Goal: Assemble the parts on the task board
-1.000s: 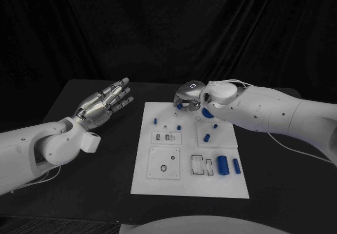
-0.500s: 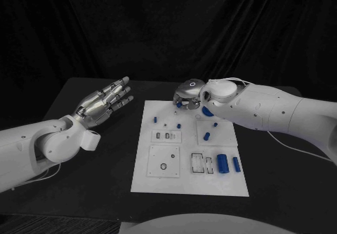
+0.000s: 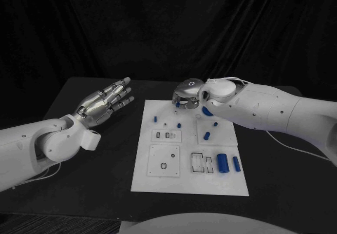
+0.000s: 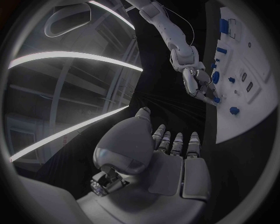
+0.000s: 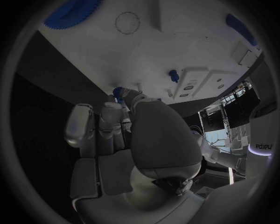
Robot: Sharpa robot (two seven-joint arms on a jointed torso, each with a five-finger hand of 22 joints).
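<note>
Black curtain backs the dark desk [image 3: 91,195], where the white task board [image 3: 189,187] lies lengthwise at the middle, bare desk showing along its left, right and near edges. My right arm [image 3: 281,117] reaches in across the board's far right corner, covering that edge. My left arm [image 3: 35,146] stays off the board to its left, with open desk between it and the board's long left edge. My left hand [image 3: 104,104] hangs above the desk, palm flat, fingers [image 4: 175,142] straight and slightly apart, holding nothing. My right hand [image 3: 188,97] sits at the board's far edge, fingers [image 5: 108,119] curled downward with their tips at a small blue part [image 5: 118,91] on that edge; whether they actually grip it I cannot tell. Blue parts dot the board: a large cylinder [image 3: 222,164] and a slimmer one [image 3: 236,165] near the right edge, a peg [image 3: 207,136] standing mid-board, a small piece [image 3: 178,126] further left, and a round blue gear [image 5: 73,11] close by my right hand.
</note>
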